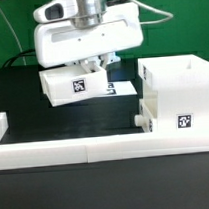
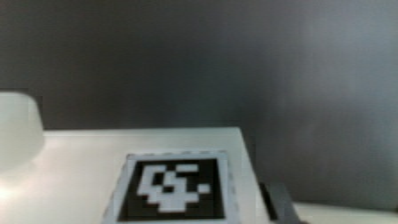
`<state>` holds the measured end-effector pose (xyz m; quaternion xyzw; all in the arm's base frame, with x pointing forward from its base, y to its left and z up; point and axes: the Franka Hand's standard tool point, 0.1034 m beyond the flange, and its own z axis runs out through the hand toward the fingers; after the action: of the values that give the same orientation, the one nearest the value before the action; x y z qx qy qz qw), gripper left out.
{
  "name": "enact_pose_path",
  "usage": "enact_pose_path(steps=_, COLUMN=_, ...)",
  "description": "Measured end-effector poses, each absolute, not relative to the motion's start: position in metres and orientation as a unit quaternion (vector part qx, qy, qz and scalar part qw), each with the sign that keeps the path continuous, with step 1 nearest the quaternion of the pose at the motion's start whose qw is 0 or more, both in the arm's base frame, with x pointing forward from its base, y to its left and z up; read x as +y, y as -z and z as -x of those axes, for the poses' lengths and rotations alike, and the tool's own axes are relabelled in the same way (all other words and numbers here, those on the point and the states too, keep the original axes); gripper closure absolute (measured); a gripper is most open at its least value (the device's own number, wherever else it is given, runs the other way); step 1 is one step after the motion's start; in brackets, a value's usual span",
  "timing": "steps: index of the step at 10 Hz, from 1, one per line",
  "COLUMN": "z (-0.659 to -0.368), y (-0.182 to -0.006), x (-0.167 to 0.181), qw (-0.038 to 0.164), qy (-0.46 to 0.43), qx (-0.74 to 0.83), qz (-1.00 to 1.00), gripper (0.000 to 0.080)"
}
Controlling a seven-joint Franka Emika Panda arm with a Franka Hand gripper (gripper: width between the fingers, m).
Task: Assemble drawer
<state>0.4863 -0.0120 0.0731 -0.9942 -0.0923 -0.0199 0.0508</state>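
Gripper [image 1: 91, 63] holds a small white plastic open-top tray [image 1: 73, 85] with a black-and-white tag, lifted off the black table [image 1: 33, 122], jaws narrowed on its wall. Tall white boxy housing [image 1: 178, 93] stands at three o'clock from it, apart, behind the long low white bar [image 1: 85, 150].

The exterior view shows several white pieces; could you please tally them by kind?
Small tray, held in the tool: 1
Tall boxy housing: 1
Long low bar: 1
Marker board: 1
Short block at the left edge: 1
Total: 5
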Motion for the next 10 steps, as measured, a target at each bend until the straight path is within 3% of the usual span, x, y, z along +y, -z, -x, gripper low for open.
enact_pose_path(steps=2, z=-0.491, y=-0.071, x=0.014, qw=0.052, qy=0.021, qx=-0.091, qz=0.994, gripper=0.0757)
enact_pose_path(steps=6, z=-0.49, y=-0.07, x=0.011, qw=0.05, qy=0.023, qx=-0.161, qz=0.985, gripper=0.0757)
enact_pose_path(steps=10, z=-0.494, y=-0.064, x=-0.01, qw=0.044, qy=0.033, qx=-0.372, qz=0.927, gripper=0.0757)
